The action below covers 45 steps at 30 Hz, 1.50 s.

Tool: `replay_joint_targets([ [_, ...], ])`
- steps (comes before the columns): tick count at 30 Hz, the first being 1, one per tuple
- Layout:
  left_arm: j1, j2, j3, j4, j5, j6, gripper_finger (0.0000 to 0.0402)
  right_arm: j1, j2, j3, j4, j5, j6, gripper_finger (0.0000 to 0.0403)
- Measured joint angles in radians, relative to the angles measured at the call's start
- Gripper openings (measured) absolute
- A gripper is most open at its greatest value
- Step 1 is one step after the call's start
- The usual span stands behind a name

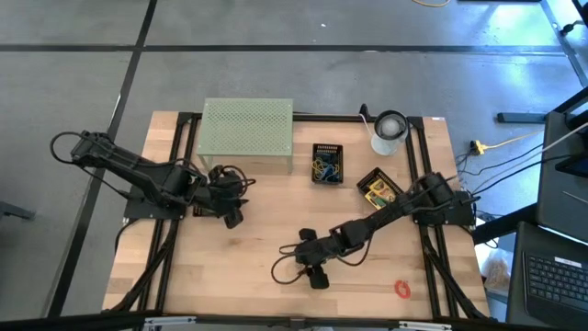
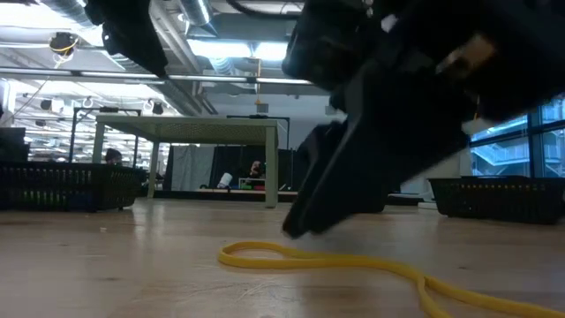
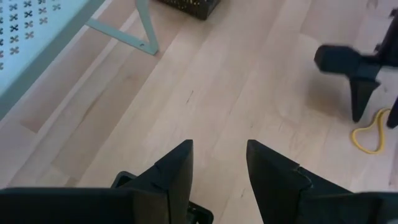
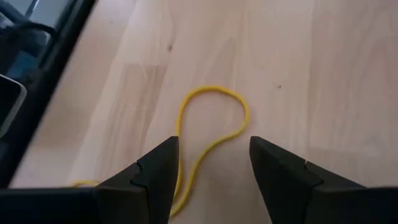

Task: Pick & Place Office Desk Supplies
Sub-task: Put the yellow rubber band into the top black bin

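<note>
A yellow rubber band (image 4: 212,118) lies flat on the wood as a long loop; it also shows as the band (image 2: 309,259) in the low view and the band (image 3: 370,134) in the left wrist view. My right gripper (image 4: 213,142) is open and points down over it near the table's near edge (image 1: 317,279), one finger on either side of the loop, and no touch shows. My left gripper (image 3: 219,146) is open and waits left of the middle (image 1: 234,219). A red loop clip (image 1: 402,289) lies near the near right corner.
The pale-green mesh stand (image 1: 248,136) is at the far side, with a black tray of small items (image 1: 327,163) to its right. A second tray with a yellow box (image 1: 378,188) and the white roll (image 1: 390,131) stand far right. Bare wood lies between the two grippers.
</note>
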Motion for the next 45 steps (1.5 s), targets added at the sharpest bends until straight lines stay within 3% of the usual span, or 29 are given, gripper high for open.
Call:
replay_joint_targets([
  [17, -0.078, 0.025, 0.000, 0.014, -0.049, 0.000, 0.0143, 0.019, 0.049, 0.001, 0.077, 0.127, -0.287, 0.0198],
  [24, -0.086, 0.024, 0.000, 0.014, -0.050, 0.000, 0.0143, 0.020, 0.050, 0.001, 0.075, 0.146, -0.227, 0.0187],
  [31, -0.086, 0.024, 0.000, 0.014, -0.051, 0.000, 0.0143, 0.018, 0.050, 0.002, 0.059, 0.157, -0.087, 0.0142],
  [40, -0.086, 0.024, 0.000, 0.014, -0.073, 0.000, 0.0143, 0.025, 0.050, 0.002, 0.053, 0.206, -0.081, 0.0013],
  [45, -0.086, 0.024, 0.000, 0.014, -0.073, 0.000, 0.0143, 0.024, 0.050, 0.002, 0.053, 0.206, -0.081, 0.0011],
])
